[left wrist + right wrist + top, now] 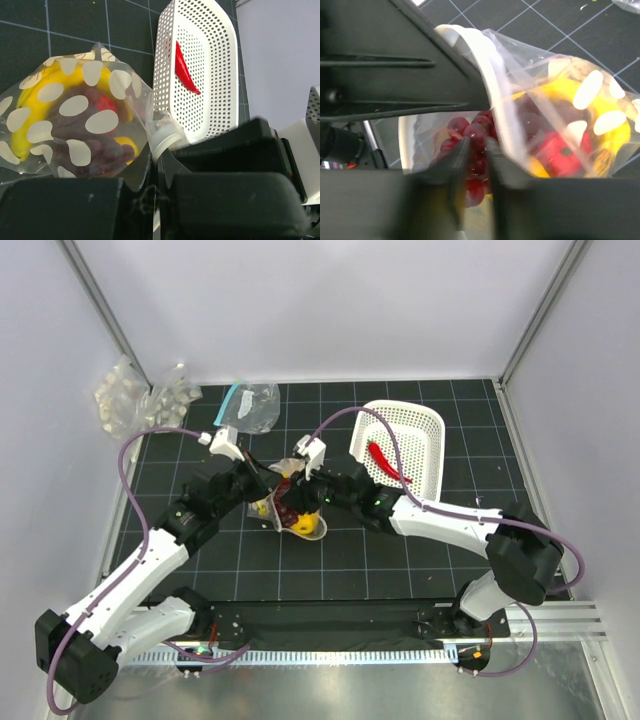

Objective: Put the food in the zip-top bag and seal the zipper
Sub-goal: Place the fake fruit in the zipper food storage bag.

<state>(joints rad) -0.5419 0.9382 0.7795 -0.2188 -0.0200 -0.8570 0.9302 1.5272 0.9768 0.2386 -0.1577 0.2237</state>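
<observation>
Clear plastic bag [290, 512] at table centre holds banana [27, 95], grapes [472, 131] and a red fruit [555, 150]; loading is mostly done. I read left gripper [155, 200] narrow, pinching its mouth, and right gripper opening inside it. Chili [382, 460] lies in the white basket [425, 425] at two o'clock. Remaining: load chili, press zipper [492, 95] shut.
</observation>
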